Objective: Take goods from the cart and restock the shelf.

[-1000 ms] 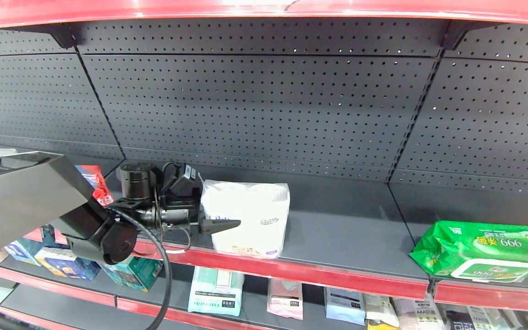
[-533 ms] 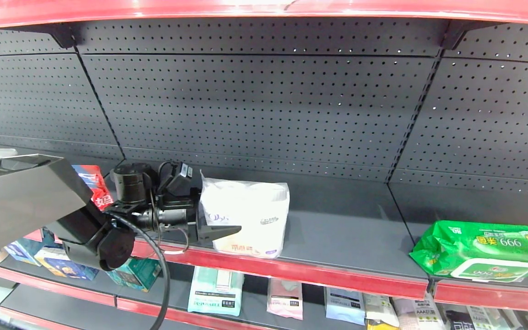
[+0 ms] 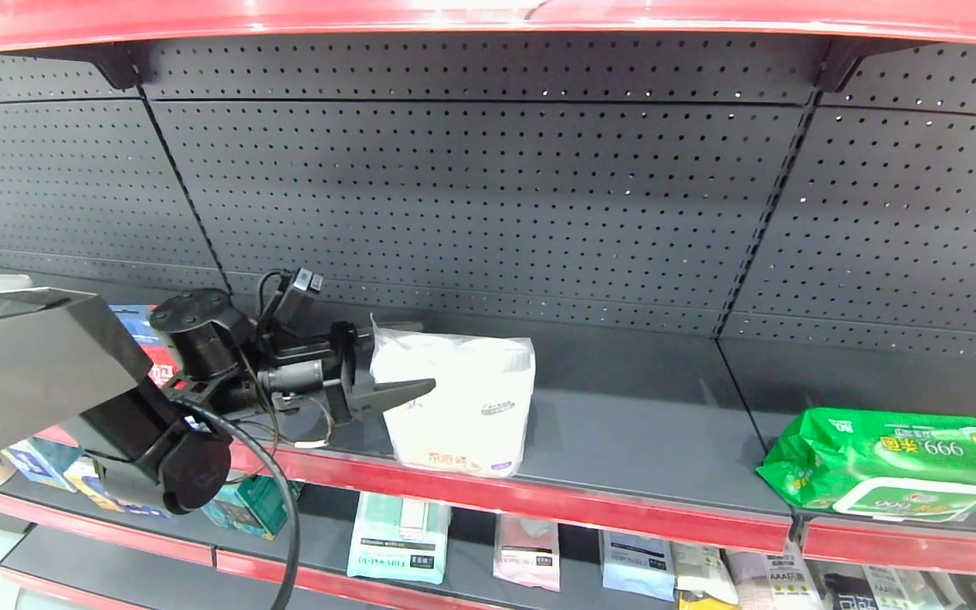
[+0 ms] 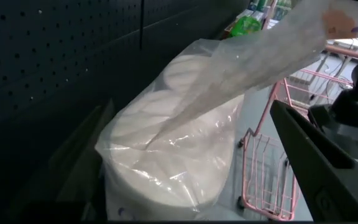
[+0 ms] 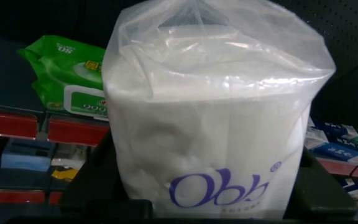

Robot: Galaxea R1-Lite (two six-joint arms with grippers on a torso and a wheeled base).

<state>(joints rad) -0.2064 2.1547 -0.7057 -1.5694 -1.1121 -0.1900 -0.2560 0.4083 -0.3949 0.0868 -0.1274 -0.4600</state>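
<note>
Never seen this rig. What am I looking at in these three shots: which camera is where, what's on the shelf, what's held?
This is a two-armed robot on wheels, restocking a shop shelf. The wide picture comes from a camera on its head, looking at the dark shelf with the red edge. On it stand a white pack of rolls and, further to the robot's right, a green pack of wipes. The left tool is open, with one finger on each side of the white pack.

The other two pictures come from cameras on the wrists. The left wrist one looks along that tool at the same pack, with a pink cart beyond. The right wrist one shows the right tool gripping a second white pack, apparently held off the shelf.
</note>
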